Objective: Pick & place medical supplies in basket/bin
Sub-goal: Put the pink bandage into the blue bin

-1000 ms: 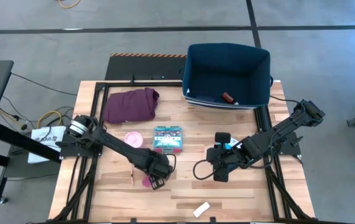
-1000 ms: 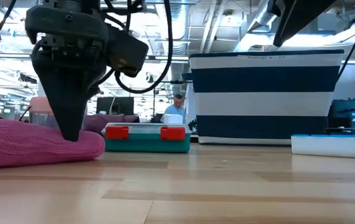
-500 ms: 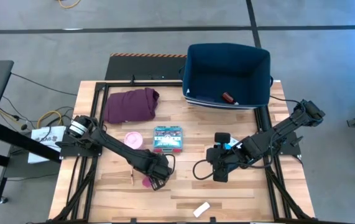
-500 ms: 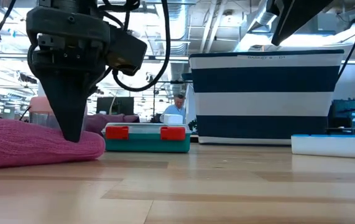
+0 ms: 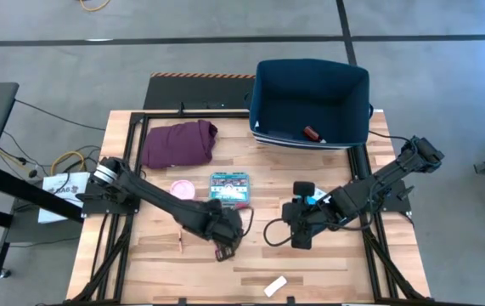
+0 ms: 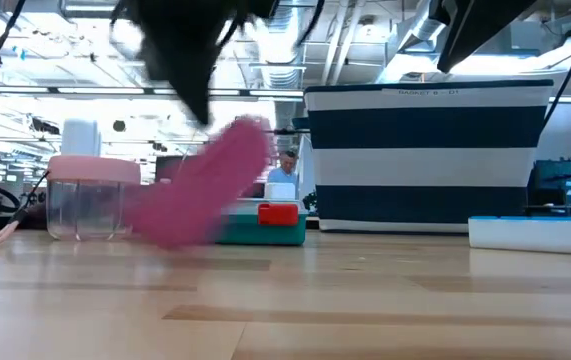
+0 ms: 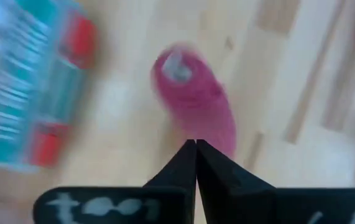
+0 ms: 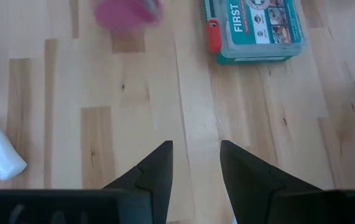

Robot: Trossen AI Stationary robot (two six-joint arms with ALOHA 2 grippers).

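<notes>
The left arm reaches low from the worktop's left edge toward the middle of its front half, and the left gripper (image 5: 228, 246) has its fingers shut on nothing, above a loose pink roll (image 7: 197, 106). From table height the roll (image 6: 208, 182) is tilted, its upper end free of the dark fingers and its lower end at or just above the wood; I cannot tell which. The wrist camera shows the two fingertips meeting in a point above the roll's near end, with the rest of the roll showing beyond them.

Just behind the gripper lies the teal box (image 5: 229, 189) with red clasps, flat on the worktop, and to its left a clear jar with a pink lid (image 6: 89, 194). A maroon cloth (image 5: 179, 142) is bunched near the back left corner. The navy bin (image 5: 310, 102) stands at the back right corner with a small red-capped item (image 5: 312, 133) on its floor. A white packet (image 5: 274, 286) lies near the front edge.

The right arm comes in from the right edge, its right gripper (image 8: 196, 163) high over bare wood right of centre, its fingers spread apart and holding nothing.
</notes>
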